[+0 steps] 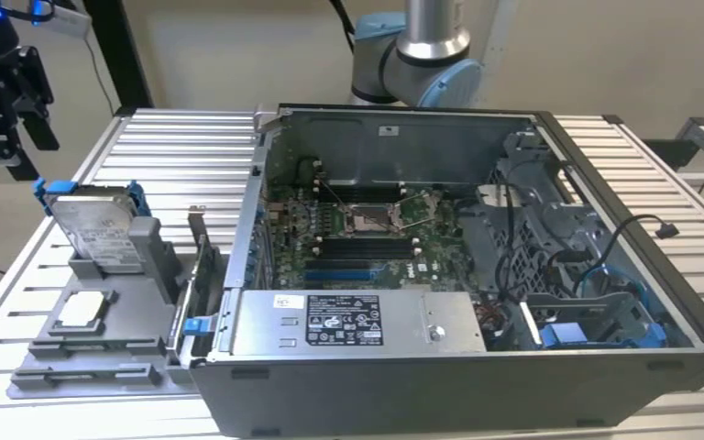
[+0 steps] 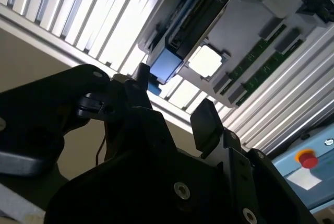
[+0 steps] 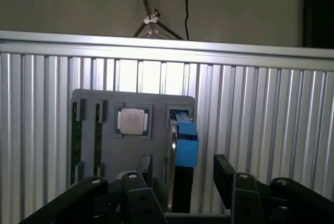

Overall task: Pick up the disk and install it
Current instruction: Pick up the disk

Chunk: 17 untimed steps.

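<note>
- The slatted metal table (image 1: 169,137) carries the whole set-up, and the arm (image 1: 416,55) rises from behind its far edge.
- The open computer case (image 1: 450,385) takes up the middle of the table and the exterior view's right. We see no disk fitted inside it, so we judge the installing not yet done.
- A grey holder (image 1: 95,353) sits just beside the case, on the exterior view's left.
- The gripper (image 1: 25,147) hangs above the far end of that holder, a little off to the exterior view's left, and touches nothing. In the first wrist view the gripper (image 3: 182,174) has its fingers (image 3: 144,167) spread wide with nothing between the pads, so it is open and empty.
- The disk (image 1: 93,229) stands upright on its edge in a slot of the holder, with its blue frame showing at the top corners.
  - From the gripper it lies downward and slightly toward the exterior view's right, clearly apart from it.
  - In the first wrist view we meet the disk (image 3: 183,145) edge-on, and its thin edge runs straight toward the gap between the fingers.
  - We judge that the jaws line up across its thickness, one pad facing each flat face, with its long sides running up and down.
- The processor chip (image 3: 133,121) lies flat in its own pocket of the holder, just beside the disk.
</note>
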Tool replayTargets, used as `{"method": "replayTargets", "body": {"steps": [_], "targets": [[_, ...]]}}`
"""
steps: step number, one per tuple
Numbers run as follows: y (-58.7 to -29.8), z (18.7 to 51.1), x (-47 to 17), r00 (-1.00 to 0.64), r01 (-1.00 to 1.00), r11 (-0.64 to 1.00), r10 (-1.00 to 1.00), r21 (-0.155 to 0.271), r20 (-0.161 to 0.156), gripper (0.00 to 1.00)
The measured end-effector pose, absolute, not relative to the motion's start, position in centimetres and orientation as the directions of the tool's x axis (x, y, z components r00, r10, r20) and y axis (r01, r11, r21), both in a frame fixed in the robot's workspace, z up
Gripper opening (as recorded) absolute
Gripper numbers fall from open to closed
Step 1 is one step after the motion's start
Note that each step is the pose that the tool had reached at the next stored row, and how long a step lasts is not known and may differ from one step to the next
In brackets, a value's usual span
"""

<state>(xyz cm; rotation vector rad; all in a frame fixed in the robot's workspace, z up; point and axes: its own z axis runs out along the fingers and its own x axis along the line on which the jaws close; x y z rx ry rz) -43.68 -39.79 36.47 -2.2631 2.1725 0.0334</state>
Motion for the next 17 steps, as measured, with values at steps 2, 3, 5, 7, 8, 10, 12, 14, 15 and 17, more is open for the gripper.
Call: {"method": "replayTargets", "body": {"steps": [2,3,5,7,8,10,12,14,15,17], "targets": [[-39.8,36.1,-43.7,0.041,-0.999,-0.041,-0.999,0.012,-0.019,1.0],[-39.8,35.9,-43.7,0.041,-0.999,-0.041,-0.999,0.012,-0.019,1.0],[-39.8,35.6,-43.7,0.041,-0.999,-0.041,-0.999,0.012,-0.021,1.0],[-39.8,35.2,-43.7,0.041,-0.999,-0.041,-0.999,0.011,-0.022,1.0],[-39.8,35.0,-43.7,0.041,-0.999,-0.041,-0.999,0.011,-0.023,1.0],[-39.8,34.6,-43.7,0.041,-0.999,-0.041,-0.999,0.011,-0.025,1.0],[-39.8,34.3,-43.7,0.041,-0.999,-0.041,-0.999,0.011,-0.028,1.0],[-39.8,33.9,-43.7,0.041,-0.999,-0.041,-0.999,0.011,-0.032,1.0],[-39.8,33.8,-43.7,0.041,-0.999,-0.041,-0.999,0.011,-0.033,1.0],[-39.8,33.4,-43.7,0.041,-0.999,-0.041,-0.998,0.011,-0.038,1.0]]}}
